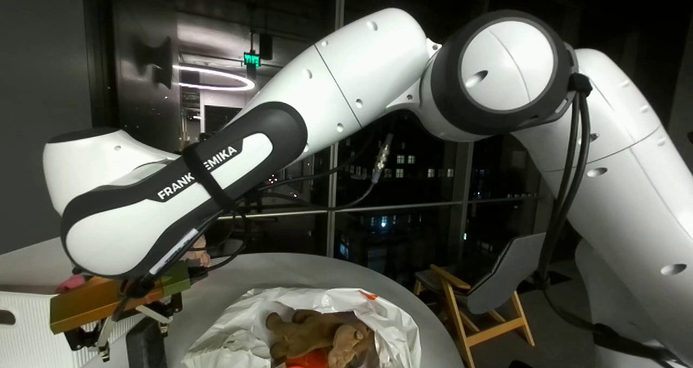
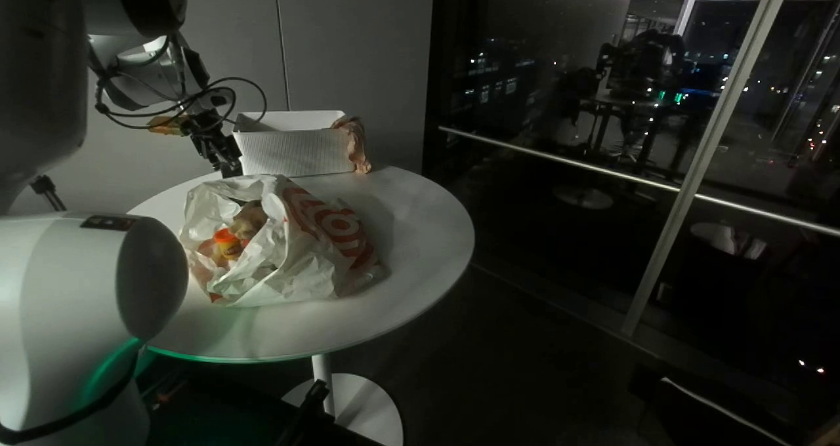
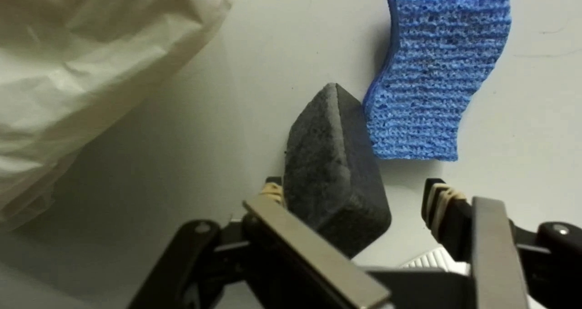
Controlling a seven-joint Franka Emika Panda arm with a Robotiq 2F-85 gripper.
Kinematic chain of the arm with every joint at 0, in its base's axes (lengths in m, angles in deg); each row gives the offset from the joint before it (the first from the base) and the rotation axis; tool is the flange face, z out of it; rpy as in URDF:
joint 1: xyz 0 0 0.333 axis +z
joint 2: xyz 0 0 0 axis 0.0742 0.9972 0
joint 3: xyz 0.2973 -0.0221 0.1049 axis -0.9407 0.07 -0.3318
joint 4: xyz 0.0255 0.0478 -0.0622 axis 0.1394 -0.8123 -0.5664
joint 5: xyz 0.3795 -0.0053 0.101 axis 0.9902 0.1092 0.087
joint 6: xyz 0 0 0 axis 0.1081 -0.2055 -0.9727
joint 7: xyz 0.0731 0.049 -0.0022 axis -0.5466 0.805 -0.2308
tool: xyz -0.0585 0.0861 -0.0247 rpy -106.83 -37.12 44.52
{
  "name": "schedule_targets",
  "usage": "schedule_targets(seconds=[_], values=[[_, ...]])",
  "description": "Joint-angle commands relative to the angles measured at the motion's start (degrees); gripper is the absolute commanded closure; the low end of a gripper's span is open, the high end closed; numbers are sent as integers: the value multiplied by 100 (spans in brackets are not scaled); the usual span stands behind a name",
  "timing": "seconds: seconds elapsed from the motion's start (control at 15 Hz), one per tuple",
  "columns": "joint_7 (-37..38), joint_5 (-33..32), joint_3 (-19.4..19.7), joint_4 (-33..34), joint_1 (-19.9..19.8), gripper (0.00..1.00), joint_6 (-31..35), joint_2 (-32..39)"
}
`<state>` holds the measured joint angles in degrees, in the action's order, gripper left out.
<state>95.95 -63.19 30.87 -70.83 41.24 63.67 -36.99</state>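
My gripper (image 3: 354, 186) is open, with tan bands wound round its fingertips; it also shows in both exterior views (image 1: 132, 340) (image 2: 226, 164). A dark grey felt-like block (image 3: 327, 163) lies between the fingers, close against the left finger in the wrist view and apart from the right one. The block also shows under the gripper in an exterior view (image 1: 145, 343). I cannot tell whether it touches the left finger or rests on the table. A wavy blue sponge (image 3: 436, 72) lies on the table just beyond the block.
A white plastic bag (image 2: 295, 256) stands on the round white table (image 2: 426, 236). It holds a brown teddy bear (image 1: 308, 333) and a yellow tub with an orange lid (image 2: 228, 244). A ribbed white box (image 2: 295, 156) with peach cloth (image 2: 356, 145) at its corner is near the gripper.
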Motion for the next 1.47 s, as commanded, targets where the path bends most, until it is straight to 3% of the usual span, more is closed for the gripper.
schedule_targets(seconds=[0.0,0.27,0.4,0.6,0.93,1.4], values=[[-192,195,-52,-27,-79,49,144,-56],[-180,139,-22,-87,-43,79,174,-135],[-143,79,3,-129,-11,81,196,-191],[-66,-16,27,-248,73,77,157,-381],[180,-176,14,-880,286,77,-565,-1269],[1361,-642,-374,-2756,33,77,-971,-3394]])
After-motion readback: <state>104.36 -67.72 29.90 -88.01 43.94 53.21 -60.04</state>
